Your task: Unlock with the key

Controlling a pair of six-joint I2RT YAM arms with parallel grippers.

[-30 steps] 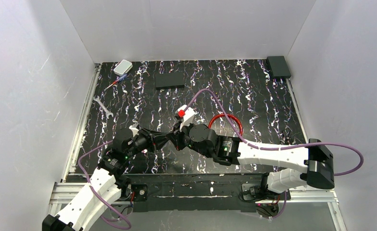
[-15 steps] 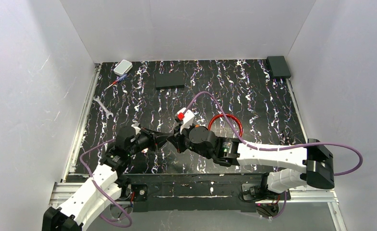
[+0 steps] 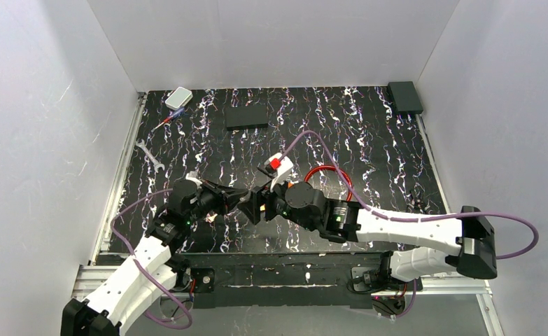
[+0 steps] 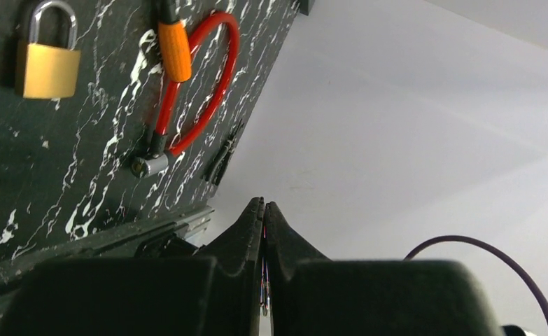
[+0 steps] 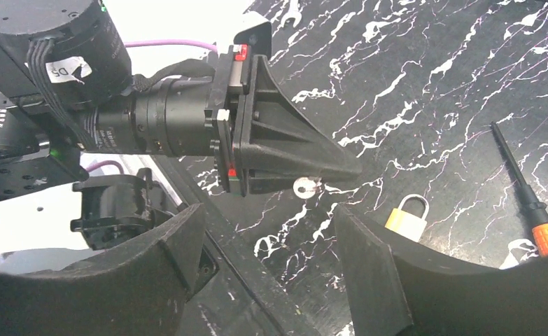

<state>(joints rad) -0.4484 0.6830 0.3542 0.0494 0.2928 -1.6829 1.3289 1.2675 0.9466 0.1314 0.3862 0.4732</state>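
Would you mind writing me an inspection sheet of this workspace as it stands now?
Surface: black table top with white veining.
Job's things: brass padlock lies flat, shackle looks closed; orange-handled tool lies beside it, untouched; small silver piece with a hole, apparently the key, sits at the left fingertips.
Clutter: red cable loop, silver wrench, white box, slim red-and-blue tool, black slab, black box in the far right corner.
Grippers: left gripper shut, apparently on the small silver piece; right gripper open, empty, facing it.
Cables: purple cable arcs above the right arm; another loops beside the left.
Surroundings: white walls on three sides; metal rail along the near edge.
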